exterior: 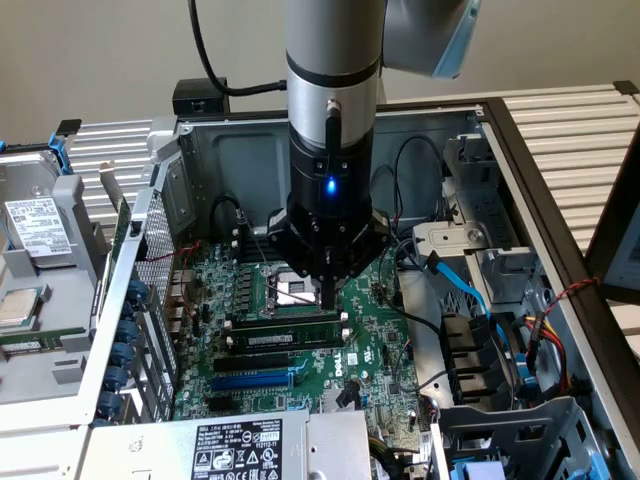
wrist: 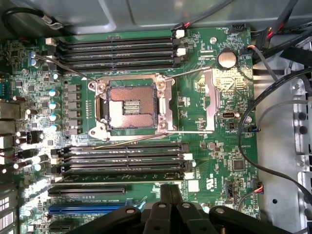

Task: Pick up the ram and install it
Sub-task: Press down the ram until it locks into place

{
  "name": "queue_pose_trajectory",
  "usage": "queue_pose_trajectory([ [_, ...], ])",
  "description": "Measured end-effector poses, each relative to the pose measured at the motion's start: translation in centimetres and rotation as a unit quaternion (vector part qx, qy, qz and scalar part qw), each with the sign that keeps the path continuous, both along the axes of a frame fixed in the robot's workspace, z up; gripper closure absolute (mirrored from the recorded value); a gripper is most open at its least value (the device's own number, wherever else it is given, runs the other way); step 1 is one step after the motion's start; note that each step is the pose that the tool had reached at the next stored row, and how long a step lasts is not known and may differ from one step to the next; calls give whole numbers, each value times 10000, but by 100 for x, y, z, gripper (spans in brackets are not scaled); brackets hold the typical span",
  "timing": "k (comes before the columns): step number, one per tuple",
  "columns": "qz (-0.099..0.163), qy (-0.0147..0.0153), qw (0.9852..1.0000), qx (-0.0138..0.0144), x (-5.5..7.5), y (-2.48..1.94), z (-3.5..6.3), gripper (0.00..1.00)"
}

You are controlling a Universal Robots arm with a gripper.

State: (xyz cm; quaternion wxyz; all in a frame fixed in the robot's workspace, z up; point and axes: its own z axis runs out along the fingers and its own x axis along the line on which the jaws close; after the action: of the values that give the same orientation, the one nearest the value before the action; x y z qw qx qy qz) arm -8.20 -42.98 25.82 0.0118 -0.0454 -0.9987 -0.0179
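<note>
Gripper (exterior: 330, 288) seen at frame centre, lowered over the motherboard (exterior: 370, 335), fingers drawn close together, nothing visibly held | ram (exterior: 287, 334) seated in a black memory slot just below the gripper | CPU socket (wrist: 132, 108) seen open at wrist-view centre | blue expansion slot (exterior: 250, 381) lower centre.

Bare CPU socket (wrist: 132, 106) between memory slots (wrist: 122, 163)

Computer repair bench or lab: my arm works over an opened computer case (exterior: 250, 135), bare motherboard (wrist: 214, 122), loose cables (exterior: 470, 290), hard drive (exterior: 35, 225) alongside.
</note>
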Motion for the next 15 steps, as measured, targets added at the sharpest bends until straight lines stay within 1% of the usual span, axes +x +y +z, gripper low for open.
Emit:
queue_pose_trajectory([
  [6, 1, -36, 10000, 0, 0, 0, -94, 90],
  [9, 1, -59, 10000, 0, 0, 0, -137, 90],
  [13, 4, -89, 10000, 0, 0, 0, -179, 90],
  [15, 4, -95, 10000, 0, -4, 0, -191, 90],
])
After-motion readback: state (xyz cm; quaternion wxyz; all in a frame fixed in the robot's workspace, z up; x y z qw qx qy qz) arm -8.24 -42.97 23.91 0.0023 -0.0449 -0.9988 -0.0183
